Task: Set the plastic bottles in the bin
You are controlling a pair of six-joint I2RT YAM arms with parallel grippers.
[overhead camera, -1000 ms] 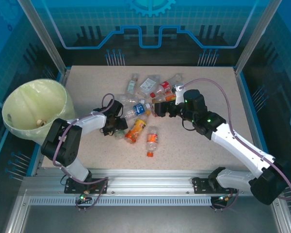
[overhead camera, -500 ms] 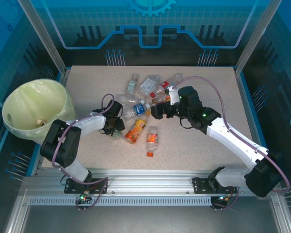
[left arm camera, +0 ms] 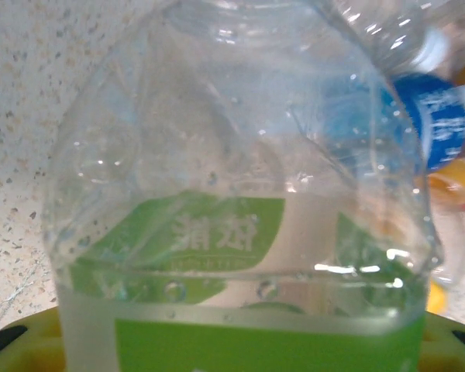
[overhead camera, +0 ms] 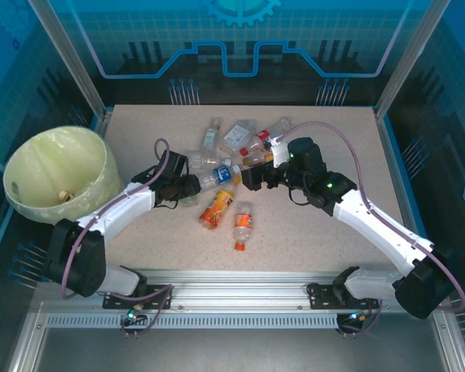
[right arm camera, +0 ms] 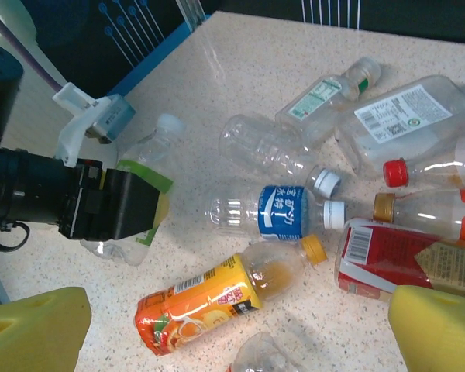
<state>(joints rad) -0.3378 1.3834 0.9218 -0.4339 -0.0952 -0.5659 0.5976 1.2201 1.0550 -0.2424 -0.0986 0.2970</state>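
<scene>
Closing since a second ago, the left gripper [overhead camera: 186, 188] now clamps the green-labelled bottle [right arm camera: 143, 182] just right of the bin [overhead camera: 50, 159], while farther from the bin the right gripper [overhead camera: 246, 178] gapes wide, empty, beside the loose plastic bottles [overhead camera: 222, 173].

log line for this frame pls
left gripper: shut on green-label bottle | right gripper: open, at bottle pile | bin: table's left edge
</scene>
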